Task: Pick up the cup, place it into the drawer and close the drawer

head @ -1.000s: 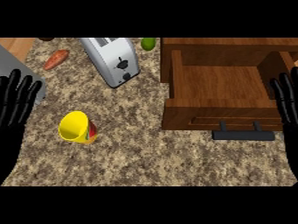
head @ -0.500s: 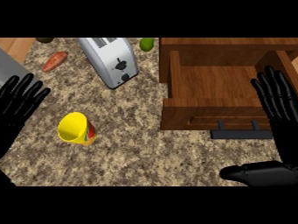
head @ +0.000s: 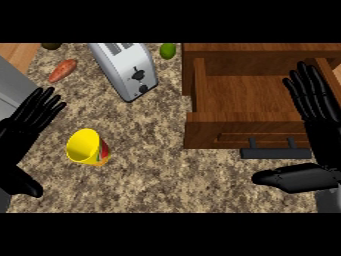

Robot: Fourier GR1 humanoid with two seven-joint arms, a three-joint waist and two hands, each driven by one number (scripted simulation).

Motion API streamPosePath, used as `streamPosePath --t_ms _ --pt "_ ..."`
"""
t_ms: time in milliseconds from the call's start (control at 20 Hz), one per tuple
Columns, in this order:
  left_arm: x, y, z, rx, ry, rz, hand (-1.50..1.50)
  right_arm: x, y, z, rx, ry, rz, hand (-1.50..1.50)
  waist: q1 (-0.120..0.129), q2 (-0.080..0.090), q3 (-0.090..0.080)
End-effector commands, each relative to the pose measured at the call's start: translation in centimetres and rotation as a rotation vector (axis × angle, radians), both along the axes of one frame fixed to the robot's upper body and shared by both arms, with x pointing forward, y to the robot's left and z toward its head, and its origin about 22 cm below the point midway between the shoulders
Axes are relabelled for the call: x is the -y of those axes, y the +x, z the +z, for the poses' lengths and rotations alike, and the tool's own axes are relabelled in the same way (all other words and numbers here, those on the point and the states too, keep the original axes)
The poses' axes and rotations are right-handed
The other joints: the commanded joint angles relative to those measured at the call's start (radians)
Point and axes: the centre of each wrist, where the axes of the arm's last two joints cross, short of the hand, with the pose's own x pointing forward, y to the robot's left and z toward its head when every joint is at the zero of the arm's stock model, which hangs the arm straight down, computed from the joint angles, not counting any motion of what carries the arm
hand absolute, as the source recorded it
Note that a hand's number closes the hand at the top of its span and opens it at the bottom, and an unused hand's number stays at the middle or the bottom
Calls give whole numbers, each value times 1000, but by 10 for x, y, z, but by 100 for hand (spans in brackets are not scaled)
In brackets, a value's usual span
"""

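Fingers of our black left hand (head: 21, 135) are spread straight and apart at the nine o'clock edge, palm turned toward the middle of the speckled granite counter (head: 173, 175), holding nothing. We judge it is set that way to close in on the yellow plastic cup with a red-striped side (head: 86, 148), which stands upright just beside that hand toward three o'clock, its open mouth facing up toward us; hand and cup are apart. Up at eleven o'clock sits an orange carrot-shaped vegetable (head: 62, 70), and at twelve o'clock a silver two-slot toaster (head: 126, 70) lies angled on the stone with a small green lime-like fruit (head: 168, 50) near its far end; all of these are well away from the cup and should not hinder a grasp. From one to three o'clock the open brown wooden drawer (head: 239, 127) stands pulled out, its dark handle (head: 276, 151) facing five o'clock, so the box is ready to take the cup from above. Our black right hand (head: 328, 130) hangs over the drawer's right wall at three o'clock, fingers straight and slightly fanned, thumb jutting sideways below the handle, gripping nothing. The pickup is not yet made.
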Motion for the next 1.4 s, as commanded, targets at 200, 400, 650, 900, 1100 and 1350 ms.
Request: streamPosePath --t_ms 200,400,650,900,1100,1350 --pt "-9 10 -60 -56 84 32 -150 10 17 10 15 -7 2 -150 -2 0 0" --pt "-16 28 -76 -89 95 91 -150 1 27 -14 31 -5 -10 -150 -5 3 0" --pt "-27 23 -105 -113 94 81 -150 -2 9 15 33 6 -18 -150 -9 0 -1" --pt "-34 -2 -138 -116 120 104 -150 0 15 14 22 -29 -7 -150 -14 4 -2" --pt "-34 8 -138 -112 118 129 -150 -8 21 23 44 -11 2 -150 -24 8 -3" --pt "-30 -2 -150 -99 120 135 -150 4 29 42 52 -5 0 -150 -24 10 -4"
